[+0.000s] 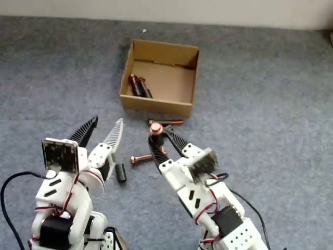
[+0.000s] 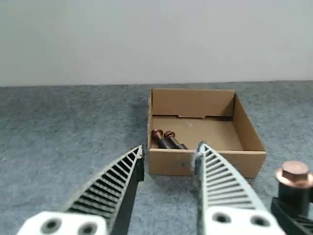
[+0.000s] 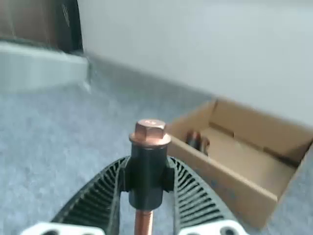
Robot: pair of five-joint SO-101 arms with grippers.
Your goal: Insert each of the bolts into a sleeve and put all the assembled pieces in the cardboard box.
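The right pincer (image 1: 158, 136) grips a sleeved bolt (image 3: 148, 169) upright, copper head on top. The left pincer (image 1: 109, 120) is spread wide, holding nothing. Two assembled pieces (image 1: 138, 85) lie in the cardboard box (image 1: 156, 104). On the grey desk (image 1: 270, 104) lie two loose bolts (image 1: 140, 159) (image 1: 167, 123) and a black sleeve (image 1: 120, 172).

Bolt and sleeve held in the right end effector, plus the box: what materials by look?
bolt: likely metal with copper-coloured finish; glossy hex head.
sleeve: matte black, probably plastic or rubber, can't tell which.
cardboard box: plain brown cardboard, folded walls.
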